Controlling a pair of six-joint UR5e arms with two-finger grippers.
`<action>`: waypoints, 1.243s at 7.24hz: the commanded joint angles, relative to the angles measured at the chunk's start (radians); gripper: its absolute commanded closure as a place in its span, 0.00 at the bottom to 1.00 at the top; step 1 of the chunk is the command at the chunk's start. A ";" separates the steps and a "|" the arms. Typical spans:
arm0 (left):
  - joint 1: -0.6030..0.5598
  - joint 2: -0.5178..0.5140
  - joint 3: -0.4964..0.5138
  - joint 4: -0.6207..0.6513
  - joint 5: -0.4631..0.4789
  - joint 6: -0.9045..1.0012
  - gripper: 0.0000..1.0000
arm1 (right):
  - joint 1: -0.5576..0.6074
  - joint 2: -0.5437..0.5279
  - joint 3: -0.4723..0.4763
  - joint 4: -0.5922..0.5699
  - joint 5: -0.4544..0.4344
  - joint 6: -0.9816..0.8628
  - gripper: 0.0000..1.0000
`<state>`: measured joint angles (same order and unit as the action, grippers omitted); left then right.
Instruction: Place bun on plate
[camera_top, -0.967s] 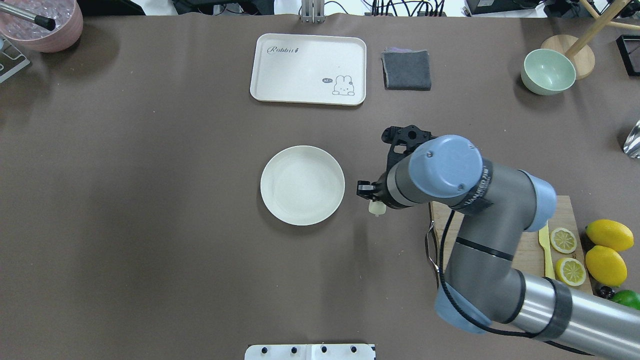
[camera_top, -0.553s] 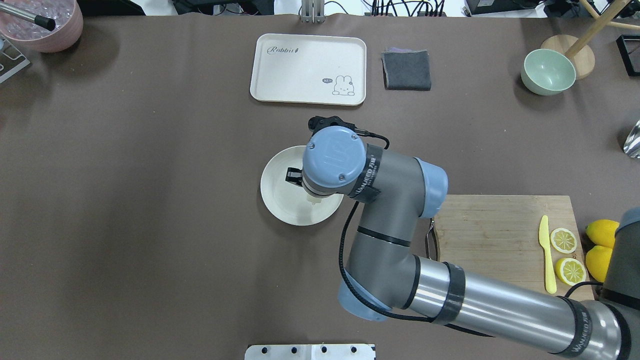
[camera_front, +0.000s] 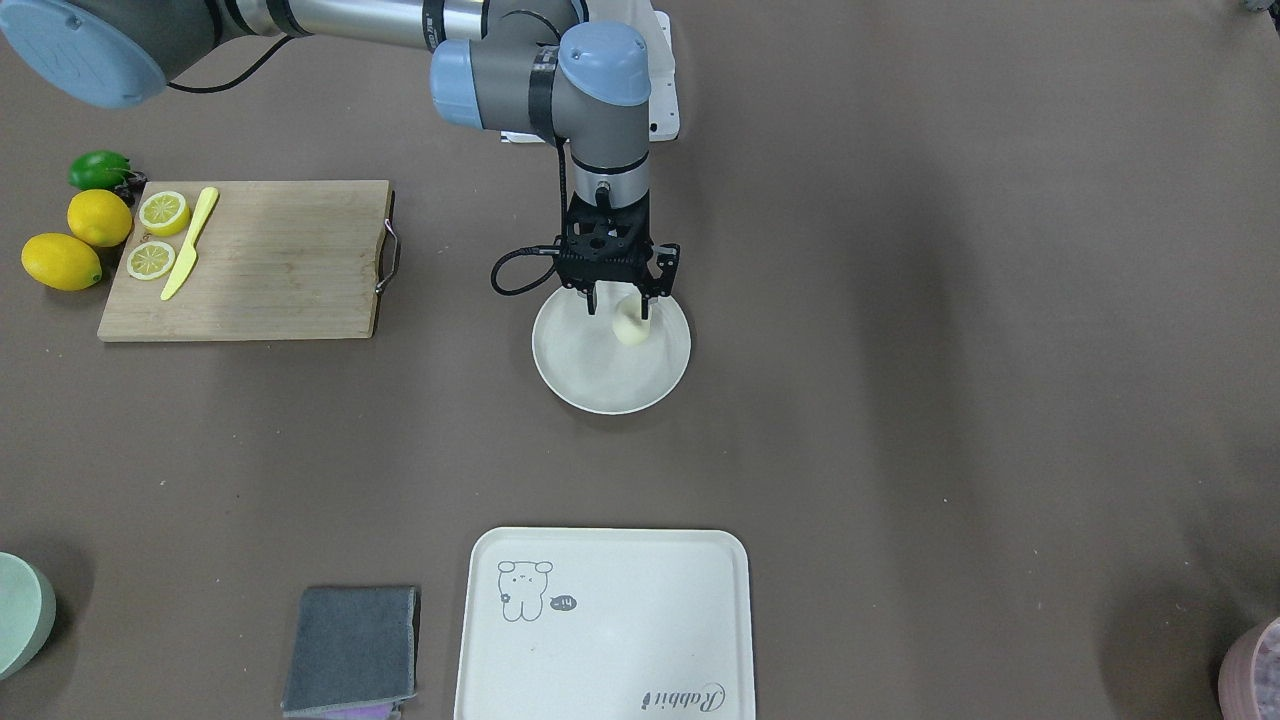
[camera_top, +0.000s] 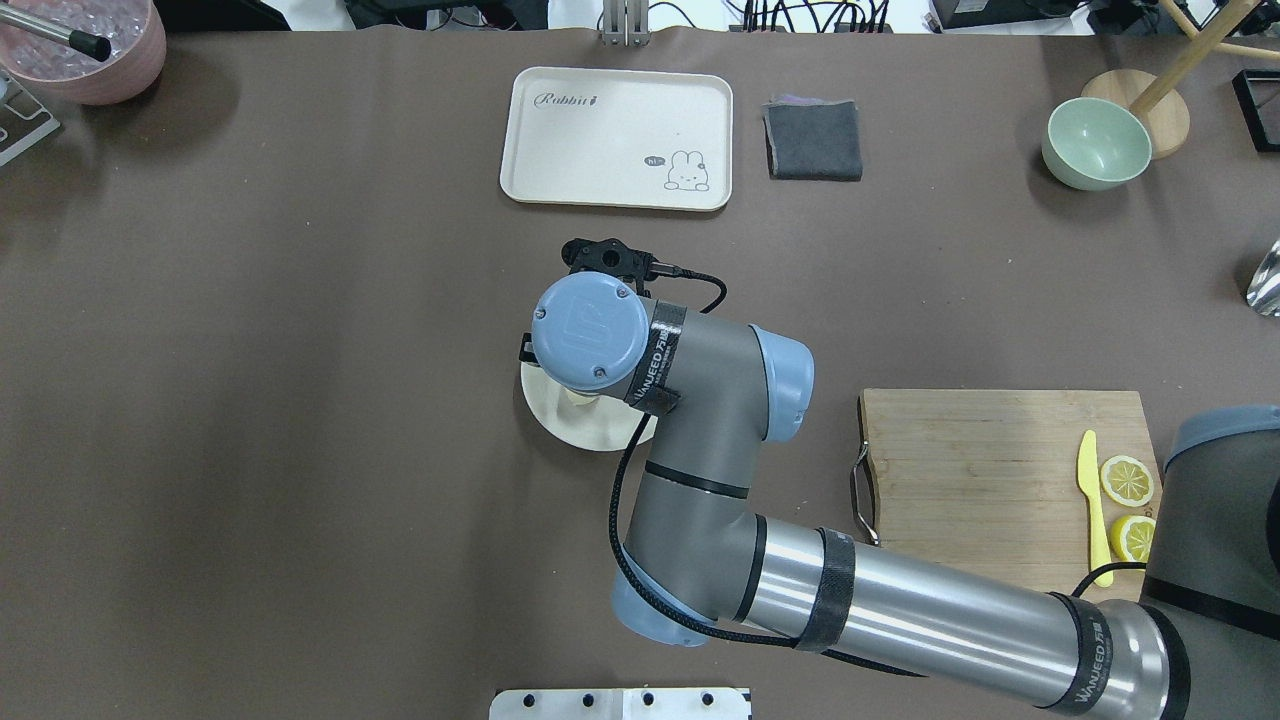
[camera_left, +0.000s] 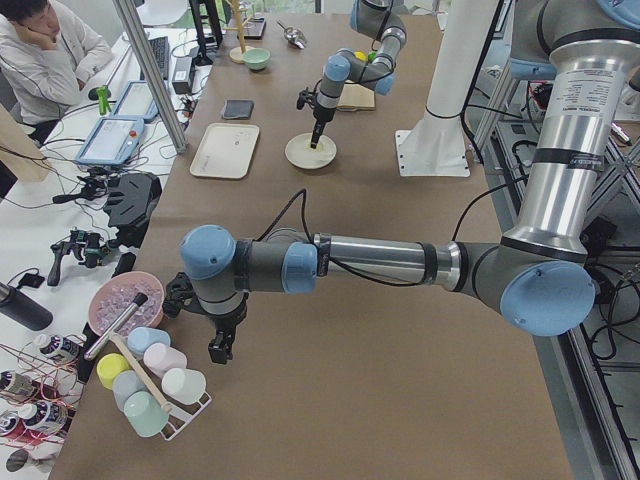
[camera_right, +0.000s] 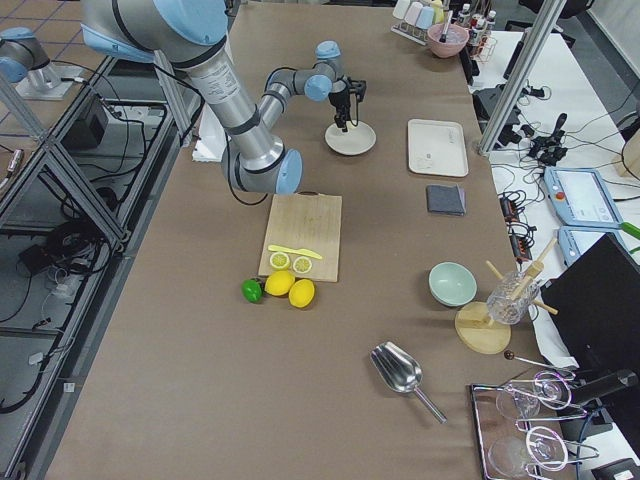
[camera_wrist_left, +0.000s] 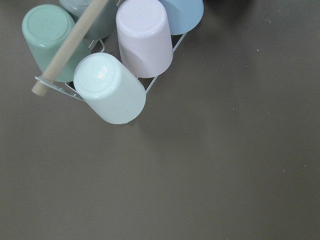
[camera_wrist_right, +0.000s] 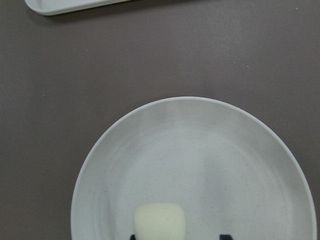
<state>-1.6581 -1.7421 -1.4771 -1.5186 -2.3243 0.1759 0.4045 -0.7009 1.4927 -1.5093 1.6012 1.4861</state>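
The round off-white plate (camera_front: 600, 395) (camera_wrist_right: 225, 150) lies mid-table. The pale cream bun (camera_front: 631, 328) (camera_wrist_right: 159, 220) rests on its inner surface, on the side nearer the robot. My right gripper (camera_front: 620, 300) (camera_wrist_right: 178, 236) points straight down over it and is open. The bun sits against one fingertip (camera_wrist_right: 132, 236), and bare plate shows between it and the other. In the overhead view the right wrist hides the bun and most of the plate (camera_top: 590, 430). My left gripper (camera_left: 222, 345) shows only in the exterior left view, low beside a cup rack, and I cannot tell its state.
A cream tray (camera_front: 600, 620) and a folded grey cloth (camera_front: 350, 650) lie on the far side of the plate. A wooden cutting board (camera_front: 245, 260) with lemon halves and a yellow knife sits on the robot's right. Upturned cups (camera_wrist_left: 110, 87) lie under the left wrist.
The right arm swept leftward from beside the plate to above it, carrying the bun. Its fingers now stand apart, and the bun lies on the plate.
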 joint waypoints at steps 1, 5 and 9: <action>0.003 0.003 0.001 0.000 -0.001 0.001 0.02 | 0.005 0.000 0.009 0.006 -0.001 -0.007 0.00; 0.003 0.092 0.006 -0.030 -0.032 0.004 0.02 | 0.201 -0.040 0.012 0.001 0.179 -0.143 0.00; 0.072 0.105 -0.038 -0.181 -0.079 -0.312 0.02 | 0.432 -0.271 0.200 -0.008 0.415 -0.376 0.00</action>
<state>-1.6144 -1.6364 -1.5089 -1.6644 -2.4017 -0.0663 0.7643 -0.8898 1.6208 -1.5106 1.9389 1.1858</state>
